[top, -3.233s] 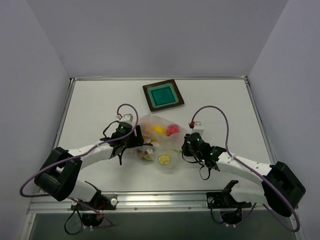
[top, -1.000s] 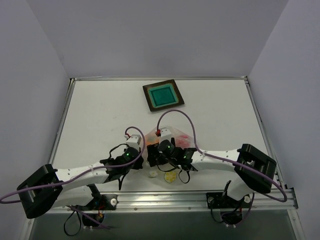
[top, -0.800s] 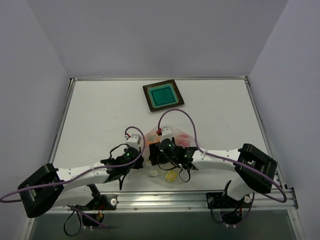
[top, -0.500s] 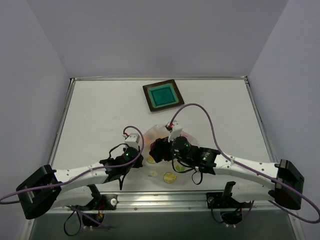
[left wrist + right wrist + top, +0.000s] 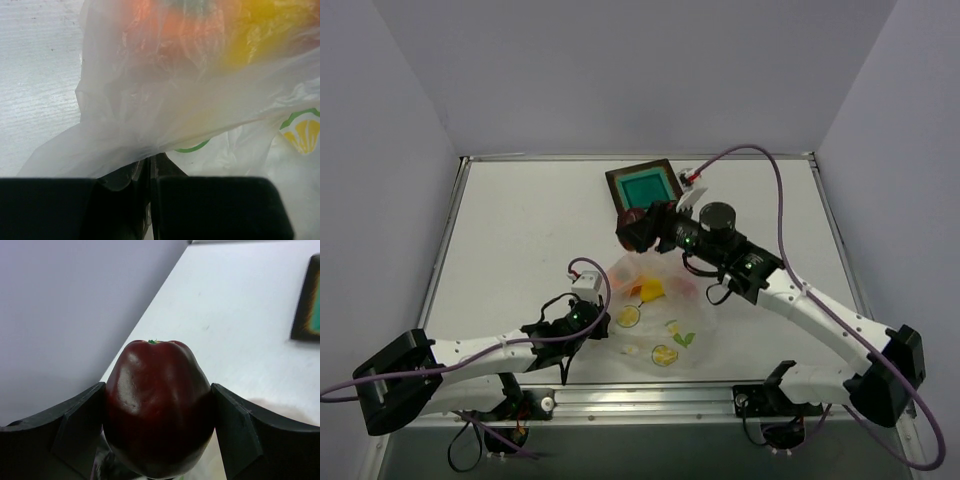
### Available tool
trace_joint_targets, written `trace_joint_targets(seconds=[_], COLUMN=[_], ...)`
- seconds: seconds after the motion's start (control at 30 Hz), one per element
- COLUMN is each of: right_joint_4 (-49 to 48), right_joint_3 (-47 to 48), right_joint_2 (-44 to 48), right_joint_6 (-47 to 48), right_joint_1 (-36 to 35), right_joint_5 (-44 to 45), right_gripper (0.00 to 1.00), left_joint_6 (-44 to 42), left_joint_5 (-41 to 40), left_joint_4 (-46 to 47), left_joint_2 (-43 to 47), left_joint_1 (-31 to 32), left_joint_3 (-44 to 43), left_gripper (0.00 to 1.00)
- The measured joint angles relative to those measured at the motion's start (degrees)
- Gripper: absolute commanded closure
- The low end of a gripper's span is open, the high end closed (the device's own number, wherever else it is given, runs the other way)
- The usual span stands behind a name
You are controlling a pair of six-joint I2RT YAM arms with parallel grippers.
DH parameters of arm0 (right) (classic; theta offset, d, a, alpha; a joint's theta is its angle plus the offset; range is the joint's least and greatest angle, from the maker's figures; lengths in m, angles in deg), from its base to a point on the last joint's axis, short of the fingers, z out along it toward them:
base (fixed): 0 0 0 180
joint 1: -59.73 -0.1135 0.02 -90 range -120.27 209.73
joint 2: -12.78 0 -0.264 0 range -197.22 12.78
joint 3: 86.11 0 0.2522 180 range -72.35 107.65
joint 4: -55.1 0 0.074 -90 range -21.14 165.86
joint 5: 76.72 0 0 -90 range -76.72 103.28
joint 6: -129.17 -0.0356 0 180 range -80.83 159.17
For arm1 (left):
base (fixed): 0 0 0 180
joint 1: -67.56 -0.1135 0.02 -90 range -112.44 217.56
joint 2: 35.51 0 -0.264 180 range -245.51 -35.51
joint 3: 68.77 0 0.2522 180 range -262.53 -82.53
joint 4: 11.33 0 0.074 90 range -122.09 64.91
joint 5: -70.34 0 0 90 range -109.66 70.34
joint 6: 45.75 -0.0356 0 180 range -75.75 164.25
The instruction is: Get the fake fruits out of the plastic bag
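No readable text or numbers anywhere, plastic bag (image 5: 692,318) bears only lemon-slice prints (no lettering)

Looks like a robotics lab test cell: 2 white arms (image 5: 490,348) bolted to a metal rail (image 5: 650,400) at the edge of a white table (image 5: 510,230), plain pale walls (image 5: 620,70) on 3 sides.

Left arm (image 5: 490,348) extends low along the table's near edge, left gripper (image 5: 149,167) clamped on the plastic bag (image 5: 165,115). Right arm (image 5: 810,305) reaches toward the far edge, right gripper (image 5: 638,228) gripping the dark maroon fruit (image 5: 157,405).
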Motion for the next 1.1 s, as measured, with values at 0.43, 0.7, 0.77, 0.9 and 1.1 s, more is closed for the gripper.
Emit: trace_joint_targets(seconds=[0.43, 0.7, 0.77, 0.9, 1.1], right_joint_4=[1.3, 8.0, 8.6, 10.0, 12.1], right_joint_3=[30.7, 46.2, 47.3, 50.7, 51.5], right_joint_2=[-44.0, -62.8, -64.2, -66.0, -62.5], right_joint_6=[13.8, 17.7, 17.9, 17.6, 18.2], right_joint_1=[12.7, 14.3, 14.7, 15.3, 15.7], right_joint_5=[18.2, 22.8, 23.2, 23.1, 22.4], right_gripper=[0.55, 0.48, 0.32, 0.06, 0.07], left_joint_6=[-0.7, -1.1, -1.1, -1.1, -1.1], left_joint_5=[-3.5, -3.7, -3.7, -3.7, -3.8], left_joint_4=[5.9, 7.3, 7.6, 7.8, 7.6], left_joint_2=[-0.9, -1.3, -1.3, -1.2, -0.5], left_joint_1=[4.0, 4.6, 4.6, 4.6, 4.6], left_joint_3=[2.1, 2.1, 2.1, 2.1, 2.1], left_gripper=[0.98, 0.98, 0.97, 0.98, 0.98])
